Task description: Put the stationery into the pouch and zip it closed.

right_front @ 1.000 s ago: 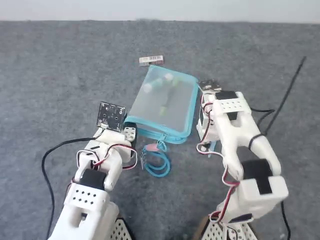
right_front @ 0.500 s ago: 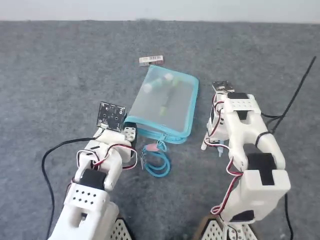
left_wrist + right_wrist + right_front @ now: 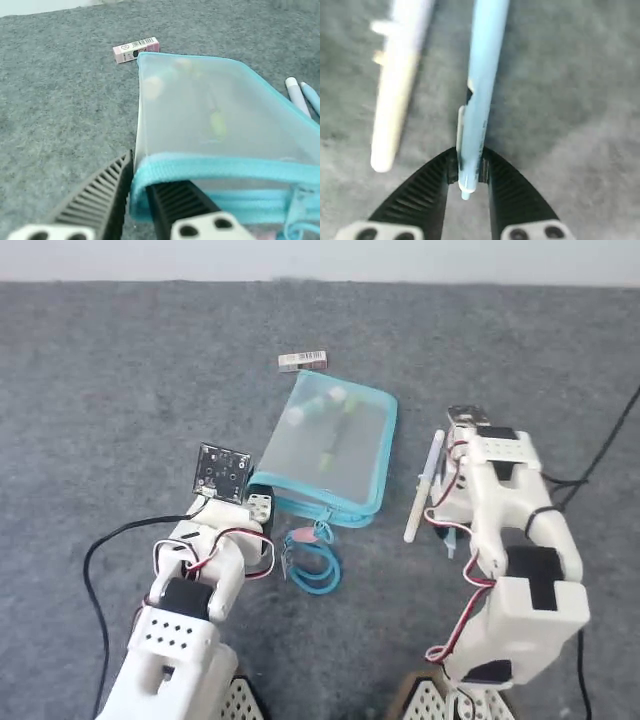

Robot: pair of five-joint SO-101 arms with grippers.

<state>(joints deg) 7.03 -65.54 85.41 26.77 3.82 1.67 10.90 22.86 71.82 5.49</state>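
Left gripper (image 3: 137,175) pinches the pouch (image 3: 330,445); right gripper (image 3: 468,167) pinches a blue pen (image 3: 482,75).
The pouch lies flat on the grey mat (image 3: 120,390) between the arms, its near rim clamped in the left jaws. Its contents are only vague shapes through the translucent side. The blue pen's end is nipped between the right jaws, right of the pouch. From above that arm hides most of it. A white pen (image 3: 424,485) lies just beside it. A small box (image 3: 302,361) sits beyond the pouch.

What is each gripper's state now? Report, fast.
Left gripper: closed on the pouch edge.
Right gripper: closed on the blue pen.
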